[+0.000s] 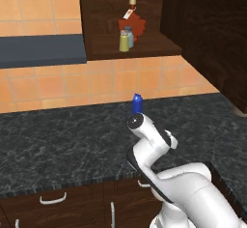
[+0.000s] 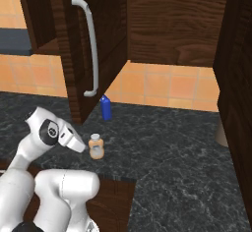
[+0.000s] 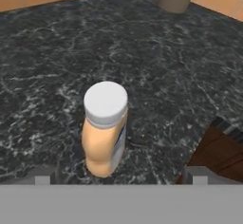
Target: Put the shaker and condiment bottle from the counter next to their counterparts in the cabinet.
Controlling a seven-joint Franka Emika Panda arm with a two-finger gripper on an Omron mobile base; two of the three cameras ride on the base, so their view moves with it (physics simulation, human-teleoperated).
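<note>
Condiment bottle (image 2: 96, 146) upright on the surface (image 2: 172, 142), lower left of right base view, near front edge. Second bottle (image 2: 105, 107) behind it, toward wall. In left base view, upper centre: shaker (image 1: 124, 41) on cabinet (image 1: 103, 9) shelf, touching or just beside counterparts (image 1: 131, 29).
</note>
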